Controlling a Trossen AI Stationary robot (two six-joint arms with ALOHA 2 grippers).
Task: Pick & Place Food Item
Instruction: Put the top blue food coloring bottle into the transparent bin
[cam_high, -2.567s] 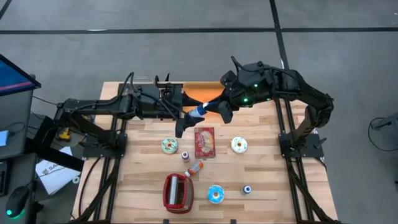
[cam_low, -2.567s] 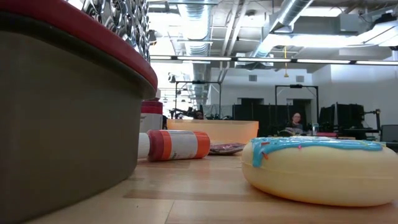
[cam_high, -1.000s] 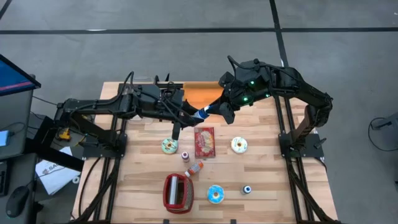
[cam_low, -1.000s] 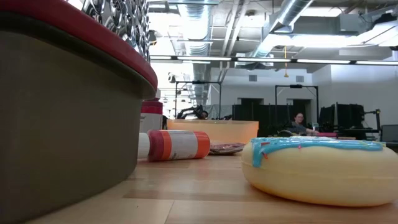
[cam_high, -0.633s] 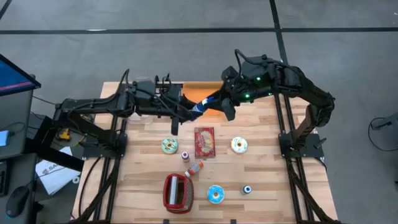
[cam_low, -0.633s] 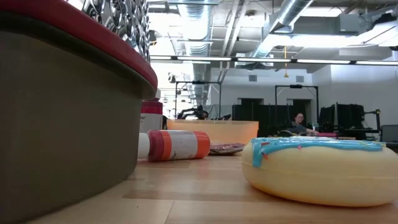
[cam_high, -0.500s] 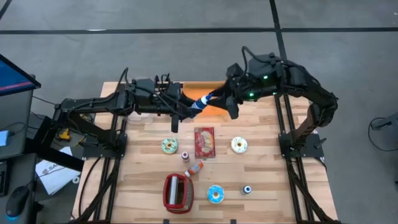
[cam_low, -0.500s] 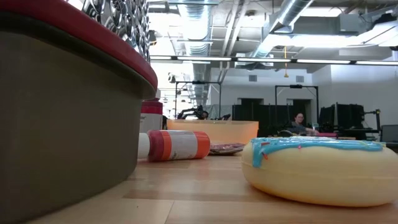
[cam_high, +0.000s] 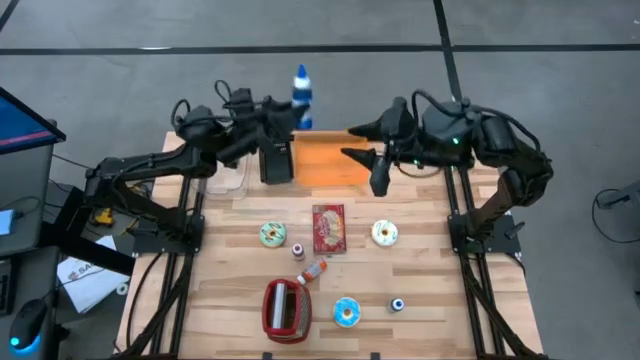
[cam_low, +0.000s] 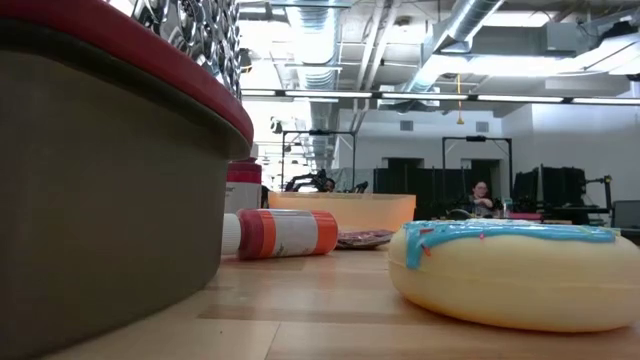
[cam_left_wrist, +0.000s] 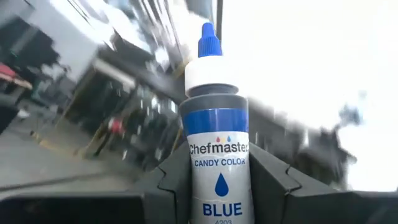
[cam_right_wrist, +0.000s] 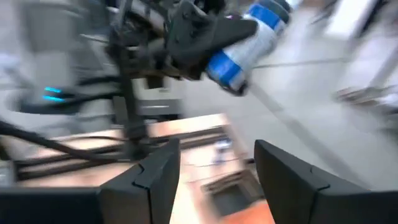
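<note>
1. Wooden bench (cam_high: 420, 290) on a grey floor; low view looks past it into an open hall w/ ceiling ducts and a seated person (cam_low: 478, 197) far back.
2. Count, high view: 3 donuts – green-iced donut (cam_high: 272, 234) left of centre, white-iced donut (cam_high: 385, 233) right of centre, blue-iced donut (cam_high: 347, 312) near edge; the blue one fills the right foreground of the low view.
3. 1 snack packet (cam_high: 328, 228), flat, between the green and white donuts.
4. 1 red-rimmed container (cam_high: 286, 307) at the near edge, left of the blue-iced donut; in low view it is the big red-rimmed mass on the left.
5. 1 orange-labelled bottle (cam_high: 313, 270) lying on its side just far-right of the container; 2 small jars: jar (cam_high: 298, 249) near the packet, blue-lidded jar (cam_high: 398, 304) right of the blue donut.
6. 1 orange bin (cam_high: 325, 160) at the far edge, between the arms; 1 clear tray (cam_high: 228, 178) left of it.
7. Task item: 1 blue candy-colour bottle (cam_left_wrist: 217, 155), white shoulder, blue tip.
8. Left claw (cam_left_wrist: 219, 186) is clenched on the bottle's lower body, raised above the bench's far edge just left of the bin.
9. Bottle's long axis runs across the claw fingers, cap pointing off to the side, toward the far side in the high view.
10. Right claw (cam_right_wrist: 208, 171) stands released, nothing between its fingers, over the bin's right end, facing the left claw & bottle, apart from both.
</note>
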